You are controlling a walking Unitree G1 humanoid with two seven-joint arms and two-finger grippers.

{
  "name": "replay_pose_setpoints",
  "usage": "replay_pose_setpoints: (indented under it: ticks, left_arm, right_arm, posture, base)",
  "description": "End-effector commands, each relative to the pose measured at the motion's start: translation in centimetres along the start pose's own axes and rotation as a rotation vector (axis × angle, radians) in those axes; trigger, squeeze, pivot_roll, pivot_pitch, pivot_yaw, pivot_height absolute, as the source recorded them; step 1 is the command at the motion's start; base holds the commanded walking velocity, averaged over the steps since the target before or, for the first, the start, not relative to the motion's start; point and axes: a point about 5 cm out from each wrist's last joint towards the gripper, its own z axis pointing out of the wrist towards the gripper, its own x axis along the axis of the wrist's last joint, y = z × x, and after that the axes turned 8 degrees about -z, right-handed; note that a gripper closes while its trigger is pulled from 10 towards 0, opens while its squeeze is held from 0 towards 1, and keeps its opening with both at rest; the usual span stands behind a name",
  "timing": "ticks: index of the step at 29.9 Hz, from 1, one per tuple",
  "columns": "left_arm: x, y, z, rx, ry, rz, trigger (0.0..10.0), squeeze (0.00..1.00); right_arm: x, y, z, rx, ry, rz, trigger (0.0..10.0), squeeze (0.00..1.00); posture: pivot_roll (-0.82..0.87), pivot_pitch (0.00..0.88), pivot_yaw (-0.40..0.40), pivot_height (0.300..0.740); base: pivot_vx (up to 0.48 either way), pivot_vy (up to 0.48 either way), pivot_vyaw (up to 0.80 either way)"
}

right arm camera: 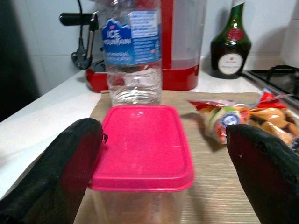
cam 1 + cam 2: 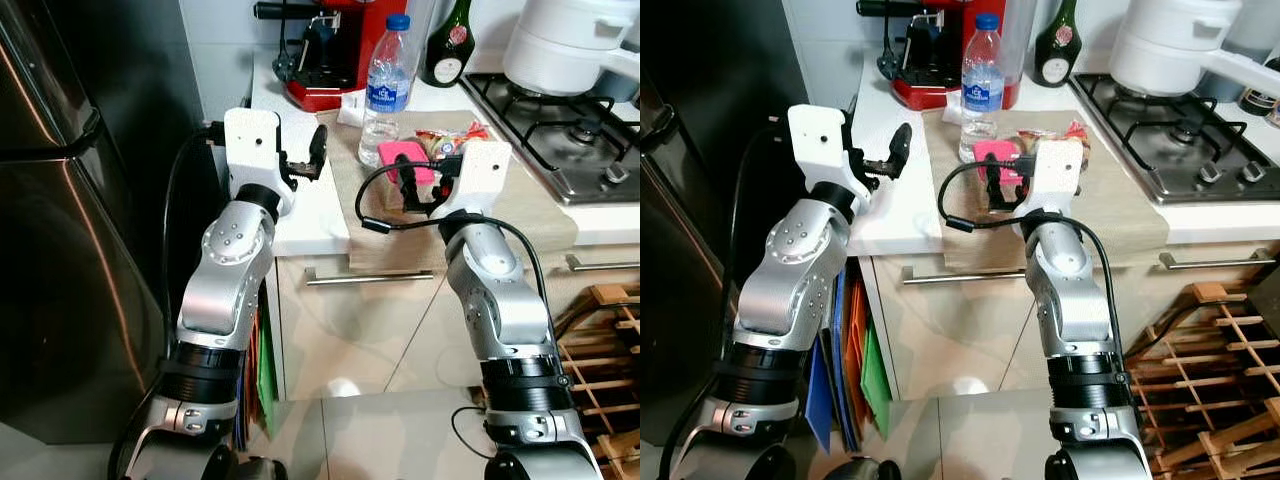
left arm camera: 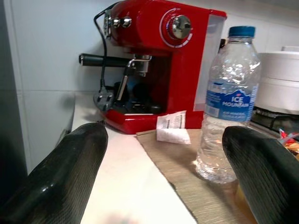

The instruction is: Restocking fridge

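On the beige mat [image 2: 520,215] stands a clear box with a pink lid [image 1: 142,149], and my right gripper [image 1: 163,137] is open around it, one finger close against the lid's edge. Just behind the box stands a water bottle [image 2: 387,85] with a blue cap. A colourful snack packet [image 2: 450,140] lies beside the box. My left gripper [image 2: 305,158] is open and empty above the white counter [image 2: 305,225], pointing towards the red coffee machine. The dark steel fridge [image 2: 60,250] stands shut at my left.
A red coffee machine [image 2: 330,50] and a green bottle [image 2: 450,40] line the back wall. A white pot [image 2: 570,45] sits on the gas hob [image 2: 570,130] to the right. A wooden rack [image 2: 610,360] stands at the lower right, and coloured folders [image 2: 855,350] stand beside the cabinet.
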Motion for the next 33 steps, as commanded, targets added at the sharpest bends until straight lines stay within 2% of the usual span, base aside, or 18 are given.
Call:
replay_pose_setpoints:
  ticks: [1,10,20,33]
  left_arm:
    - [0.4,0.0,-0.3,0.007,0.016,0.007,10.0,0.00]
    - [0.2,0.1,-0.4,0.015,0.008,0.002,10.0,0.00]
    - [0.0,0.2,-0.5,0.022,-0.004,-0.012,10.0,0.00]
    - [-0.1,0.1,-0.3,0.034,-0.016,-0.018,10.0,0.00]
  right_arm:
    - [0.7,-0.3,0.3,0.024,0.014,-0.003,10.0,0.00]
    - [0.4,-0.5,0.7,0.039,-0.008,-0.013,10.0,0.00]
    - [0.0,0.1,1.0,0.012,-0.056,-0.023,10.0,0.00]
    - [-0.9,0.0,1.3,0.017,-0.139,0.039,10.0,0.00]
  posture:
    - [0.00,0.000,-0.021,0.740]
    - [0.00,0.000,-0.027,0.740]
    - [0.00,0.000,-0.032,0.740]
    - [-0.01,0.000,-0.033,0.740]
  base:
    - [0.000,0.000,0.00]
    - [0.000,0.000,0.00]
    - [0.000,0.000,0.00]
    - [0.000,0.000,0.00]
